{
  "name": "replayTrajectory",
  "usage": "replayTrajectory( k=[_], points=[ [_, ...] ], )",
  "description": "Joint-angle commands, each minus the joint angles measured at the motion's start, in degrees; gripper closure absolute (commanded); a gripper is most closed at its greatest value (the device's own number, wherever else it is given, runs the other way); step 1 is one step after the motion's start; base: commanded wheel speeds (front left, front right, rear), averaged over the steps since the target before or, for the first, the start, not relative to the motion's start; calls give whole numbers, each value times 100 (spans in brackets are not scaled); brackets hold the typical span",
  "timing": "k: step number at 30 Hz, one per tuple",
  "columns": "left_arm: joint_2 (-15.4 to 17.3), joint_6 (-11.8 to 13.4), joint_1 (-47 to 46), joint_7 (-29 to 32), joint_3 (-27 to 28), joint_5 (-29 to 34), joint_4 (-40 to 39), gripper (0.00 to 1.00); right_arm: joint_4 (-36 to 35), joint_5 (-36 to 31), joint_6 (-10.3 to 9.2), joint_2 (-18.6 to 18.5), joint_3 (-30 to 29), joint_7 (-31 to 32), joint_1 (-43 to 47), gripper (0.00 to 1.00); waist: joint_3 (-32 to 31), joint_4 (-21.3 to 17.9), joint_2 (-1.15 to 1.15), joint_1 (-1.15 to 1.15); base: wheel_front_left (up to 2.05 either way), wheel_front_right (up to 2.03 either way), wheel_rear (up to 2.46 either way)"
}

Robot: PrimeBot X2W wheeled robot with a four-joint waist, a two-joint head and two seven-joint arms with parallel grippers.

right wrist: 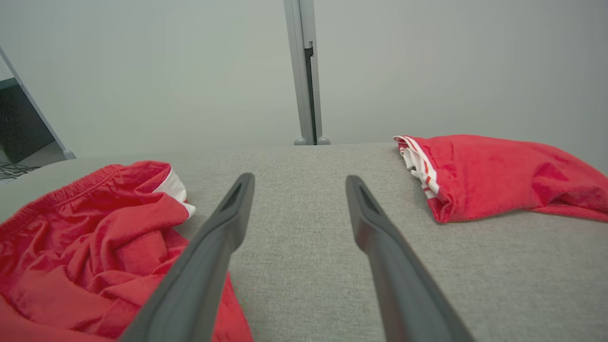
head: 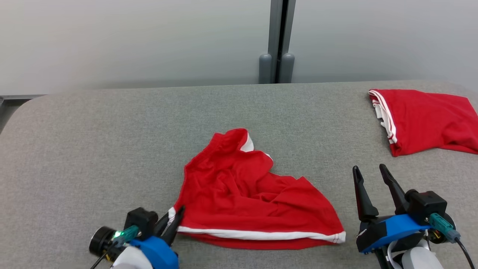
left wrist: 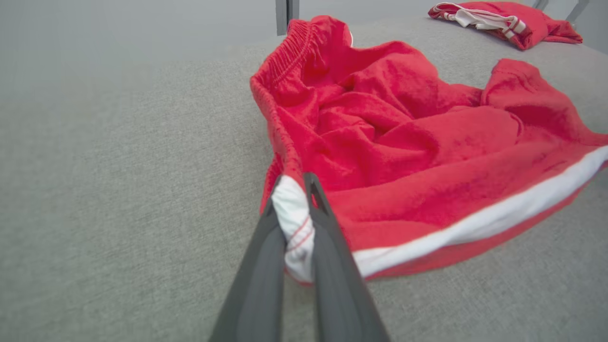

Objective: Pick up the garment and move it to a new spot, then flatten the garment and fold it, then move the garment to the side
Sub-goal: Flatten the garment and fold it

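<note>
The garment point(head: 246, 194) is a pair of red shorts with white trim, lying rumpled in the middle of the grey table point(head: 93, 149). My left gripper point(head: 175, 218) is shut on the garment's near left corner; in the left wrist view the white hem point(left wrist: 295, 213) is pinched between the two dark fingers of the left gripper point(left wrist: 297, 183). My right gripper point(head: 369, 173) stands open just right of the garment, above bare table. In the right wrist view the right gripper point(right wrist: 297, 183) has nothing between its fingers, with the garment point(right wrist: 95, 247) at the lower left.
A second red garment point(head: 425, 121) with white stripes lies folded at the table's far right; the right wrist view has it point(right wrist: 498, 173) at the right. A grey post point(head: 277, 41) stands behind the table's back edge against a pale wall.
</note>
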Motion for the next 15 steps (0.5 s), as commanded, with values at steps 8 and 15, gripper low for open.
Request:
replayTrajectory(
  k=[8, 15],
  points=[
    [27, 288, 638, -280, 398, -355, -79, 0, 135, 4, 1, -13, -30, -23, 61, 0, -28, 103, 0, 0, 0, 0, 0],
    [-55, 521, 717, -384, 995, -36, -539, 0, 186, -24, 1, -12, -80, -38, 51, 0, -86, 166, 0, 0, 0, 0, 0]
  ],
)
